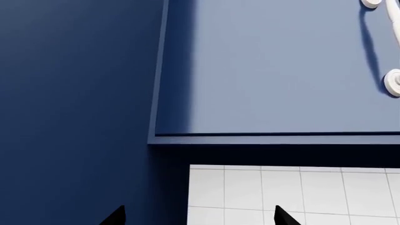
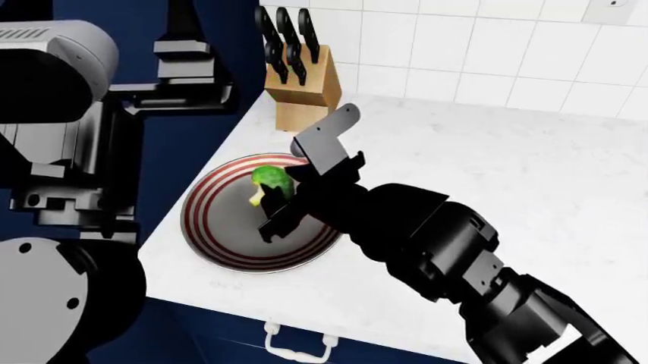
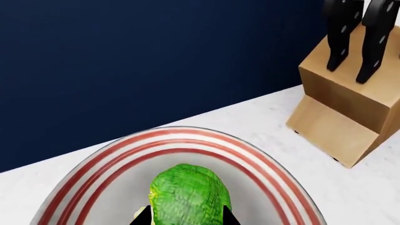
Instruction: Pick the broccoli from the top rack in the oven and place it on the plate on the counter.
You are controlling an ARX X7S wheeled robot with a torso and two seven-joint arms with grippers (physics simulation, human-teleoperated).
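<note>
The broccoli [image 2: 272, 180] is a bright green floret held over the middle of the round grey plate [image 2: 208, 220] with dark red rings, which sits on the white counter [image 2: 506, 167] near its left edge. My right gripper [image 2: 275, 203] is shut on the broccoli; in the right wrist view the floret [image 3: 187, 194] fills the gap between the dark fingertips, above the plate [image 3: 262, 164]. My left gripper [image 1: 196, 216] is open and empty, facing a navy cabinet door [image 1: 275, 70]. The oven and its top rack are out of view.
A wooden knife block [image 2: 300, 83] with black handles stands behind the plate by the tiled wall [image 2: 486, 45]; it also shows in the right wrist view [image 3: 350, 112]. A white cabinet handle [image 2: 299, 345] hangs below the counter's front edge. My left arm [image 2: 61, 136] fills the left.
</note>
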